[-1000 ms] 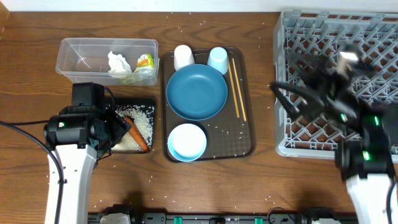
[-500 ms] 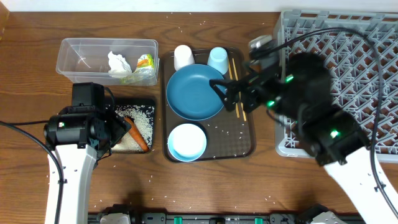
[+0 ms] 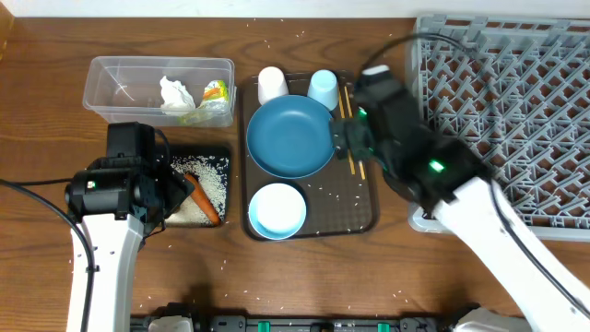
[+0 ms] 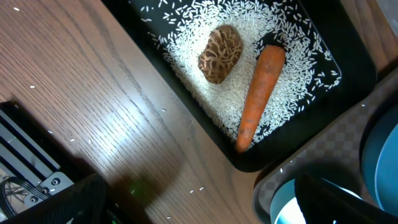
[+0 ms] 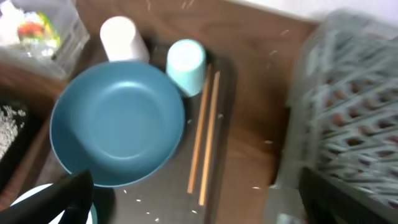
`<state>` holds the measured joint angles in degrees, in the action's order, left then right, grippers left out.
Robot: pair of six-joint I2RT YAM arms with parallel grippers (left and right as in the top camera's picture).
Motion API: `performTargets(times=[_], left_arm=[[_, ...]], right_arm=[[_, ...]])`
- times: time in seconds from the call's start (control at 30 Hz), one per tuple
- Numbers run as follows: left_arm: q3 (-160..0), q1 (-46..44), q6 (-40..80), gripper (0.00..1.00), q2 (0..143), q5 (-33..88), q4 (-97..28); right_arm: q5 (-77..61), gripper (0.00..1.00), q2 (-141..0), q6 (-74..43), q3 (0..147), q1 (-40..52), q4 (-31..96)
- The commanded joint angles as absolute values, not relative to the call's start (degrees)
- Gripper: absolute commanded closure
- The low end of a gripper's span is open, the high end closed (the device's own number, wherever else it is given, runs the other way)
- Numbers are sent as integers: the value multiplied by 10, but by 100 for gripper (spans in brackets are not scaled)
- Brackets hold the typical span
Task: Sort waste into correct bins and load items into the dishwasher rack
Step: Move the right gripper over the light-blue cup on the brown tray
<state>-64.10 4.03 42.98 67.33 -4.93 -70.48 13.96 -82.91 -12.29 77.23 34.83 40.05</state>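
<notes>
Overhead, you see the right gripper (image 5: 196, 180) spread wide and empty above the chopsticks (image 5: 198, 130) at the serving tray's (image 3: 369, 207) right edge; your left gripper (image 4: 205, 193), likewise spread, hangs over the carrot (image 4: 258, 93) in the black tray (image 4: 249, 162).

The right end effector (image 3: 343, 140), jaws spread wide, has swung left off the dishwasher rack (image 3: 516, 83). It now hangs over the right edge of the brown serving tray (image 3: 364, 217), above the chopsticks (image 5: 200, 149), beside the dark blue plate (image 3: 286, 138). More of the rack's lattice shows.
</notes>
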Motion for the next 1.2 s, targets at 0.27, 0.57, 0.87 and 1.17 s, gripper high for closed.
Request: performTargets(times=[0.27, 0.57, 0.87, 1.17], left_arm=[[-641, 42, 420, 2, 674, -60, -707], [-641, 42, 420, 2, 674, -60, -707], [-641, 42, 420, 2, 674, -61, -707], [-641, 42, 420, 2, 674, -61, -707]], right_arm=[[120, 1, -948, -133, 781, 340, 222], [150, 1, -1075, -133, 781, 322, 84], [167, 1, -1117, -152, 781, 270, 44], [27, 1, -1148, -145, 781, 239, 1]])
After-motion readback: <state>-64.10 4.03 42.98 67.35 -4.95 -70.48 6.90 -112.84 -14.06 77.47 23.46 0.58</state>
